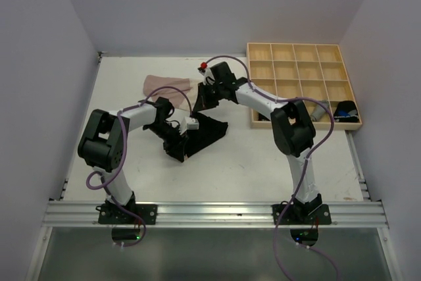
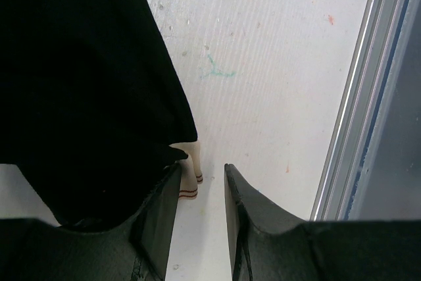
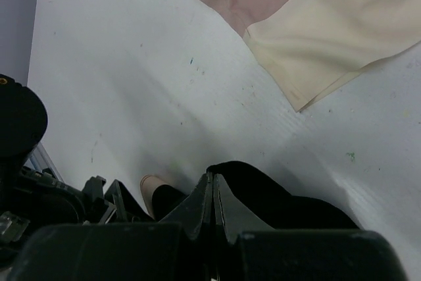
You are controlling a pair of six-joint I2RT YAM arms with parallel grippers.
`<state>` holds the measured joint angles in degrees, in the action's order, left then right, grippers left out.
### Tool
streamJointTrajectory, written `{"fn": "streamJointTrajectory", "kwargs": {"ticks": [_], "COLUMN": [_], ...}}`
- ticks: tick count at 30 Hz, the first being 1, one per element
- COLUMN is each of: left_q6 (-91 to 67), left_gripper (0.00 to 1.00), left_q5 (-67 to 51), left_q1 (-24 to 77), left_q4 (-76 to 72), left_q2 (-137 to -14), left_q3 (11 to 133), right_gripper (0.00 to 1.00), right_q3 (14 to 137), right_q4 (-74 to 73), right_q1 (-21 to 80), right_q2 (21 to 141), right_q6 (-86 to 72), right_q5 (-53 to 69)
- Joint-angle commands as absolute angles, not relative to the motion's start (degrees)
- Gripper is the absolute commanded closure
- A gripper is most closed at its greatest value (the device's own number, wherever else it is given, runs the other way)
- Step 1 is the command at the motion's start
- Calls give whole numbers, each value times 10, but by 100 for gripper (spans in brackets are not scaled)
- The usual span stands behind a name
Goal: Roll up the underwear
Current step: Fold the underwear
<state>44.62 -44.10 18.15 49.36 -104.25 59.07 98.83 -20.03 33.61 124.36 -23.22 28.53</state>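
**Black underwear (image 1: 207,133) lies between the two claws**
The right claw (image 3: 214,177) is pinched shut on its far edge. The left claw (image 2: 204,169) stands parted at the near corner, with cloth under one finger and none between. The long axis runs from the left claw to the free right-hand corner.

Left claw (image 2: 200,170) parted, right claw (image 3: 212,179) pinched closed.

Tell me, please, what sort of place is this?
Probably a robotics lab work cell, not a home: a white table boxed in by plain panels, left arm and right arm bolted to an aluminium rail, and a wooden compartment tray.
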Motion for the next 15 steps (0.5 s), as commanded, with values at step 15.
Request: {"fn": "streamJointTrajectory", "kwargs": {"ticks": [15], "left_q6": [486], "left_gripper": [59], "left_q5": [-243], "left_q1": [183], "left_q4": [482], "left_q2": [-1088], "left_q3": [561], "right_gripper": [100], "right_q3": [784], "right_q4": [-164], "right_q1": [305], "right_q2": [1076], "right_q6": [-250], "right_q5": [265]}}
